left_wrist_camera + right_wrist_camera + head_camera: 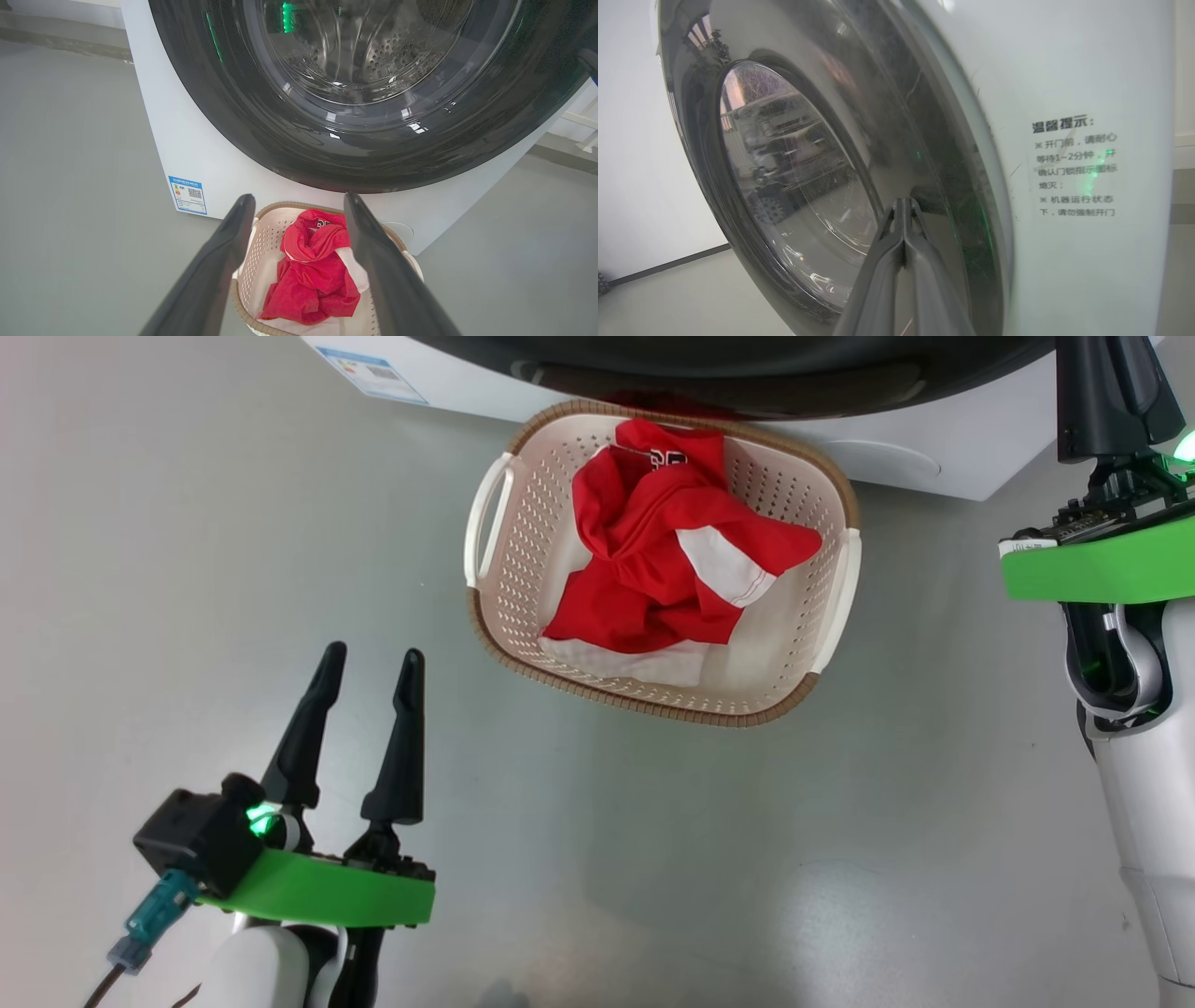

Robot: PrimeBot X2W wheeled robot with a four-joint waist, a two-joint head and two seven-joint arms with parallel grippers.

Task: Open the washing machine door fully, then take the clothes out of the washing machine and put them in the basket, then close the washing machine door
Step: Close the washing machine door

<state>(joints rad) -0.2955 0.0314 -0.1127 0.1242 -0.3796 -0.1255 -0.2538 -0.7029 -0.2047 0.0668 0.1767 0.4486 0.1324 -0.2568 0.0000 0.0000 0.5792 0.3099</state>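
The red and white clothes (653, 551) lie bunched in the cream basket (523, 569), which stands on the floor right before the washing machine (934, 457). In the left wrist view the washing machine door (364, 154) sits against the white front, and the steel drum shows through its glass. My left gripper (373, 653) hovers open and holds nothing, on my side of the basket and to its left. My right gripper (903, 201) is shut with nothing in it, its tips at the door's glossy black rim (934, 154). Contact with the rim is unclear.
A blue label (188, 195) marks the machine's lower left corner. A white notice with printed text (1073, 168) is on the machine's front beside the door. Grey floor (700, 859) spreads around the basket. My right forearm (1148, 756) stands at the right edge.
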